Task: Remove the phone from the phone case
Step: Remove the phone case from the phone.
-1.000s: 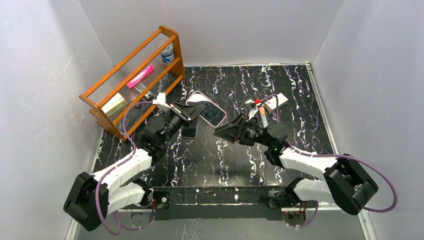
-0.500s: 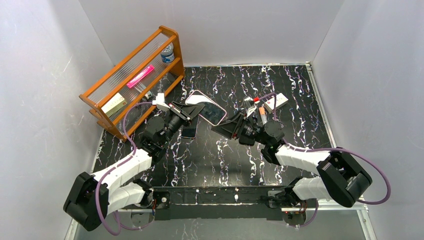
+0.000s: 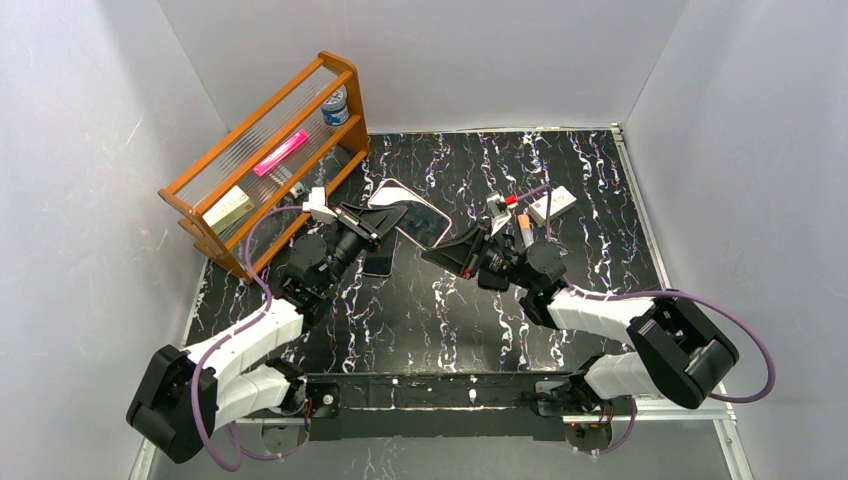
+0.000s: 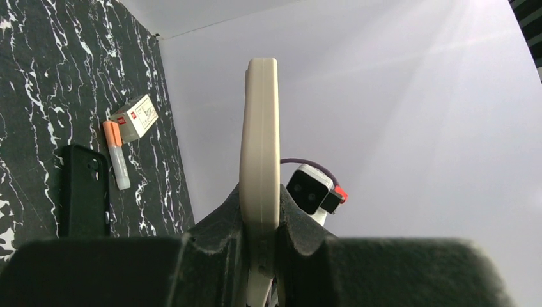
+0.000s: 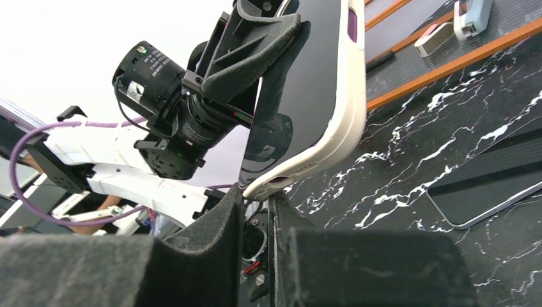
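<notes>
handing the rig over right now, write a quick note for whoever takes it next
Left pincer: shut on one end of the cream phone case, holding it up in the air.
Right pincer: closed on the case's opposite corner.
Phone: seated in the case, dark screen showing.
Done: cased phone lifted and gripped at both ends.
Left: peel the case corner away and work the phone out; keeping the left grip steady would probably help.

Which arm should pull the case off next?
Probably right: the right gripper pinches a corner of the case and can peel it, while the left gripper holds the phone up.
</notes>
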